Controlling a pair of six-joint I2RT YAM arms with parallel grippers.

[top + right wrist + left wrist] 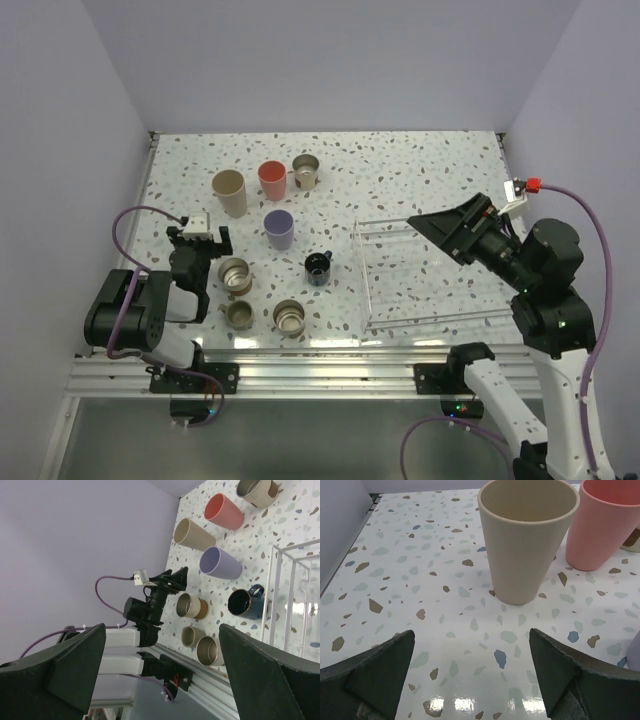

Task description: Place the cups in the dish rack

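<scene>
All the cups stand on the table left of the dish rack (pixel 362 262), which holds nothing. At the back are the beige tumbler (pixel 228 192), the coral tumbler (pixel 272 180) and a steel cup (pixel 305 172). Nearer are the lavender tumbler (pixel 279 229), the black mug (pixel 318 268) and three steel cups (pixel 235 276) (pixel 240 313) (pixel 289 317). My left gripper (pixel 198 234) is open and empty, low over the table; the beige tumbler (pixel 527 540) stands just ahead of it, the coral one (pixel 600 525) to its right. My right gripper (pixel 440 225) is open and empty, raised over the rack's back edge.
White walls close the table at the back and both sides. A metal rail (pixel 330 372) runs along the near edge. The right wrist view shows the left arm (pixel 150 605), the cups and the rack's wires (pixel 274 587).
</scene>
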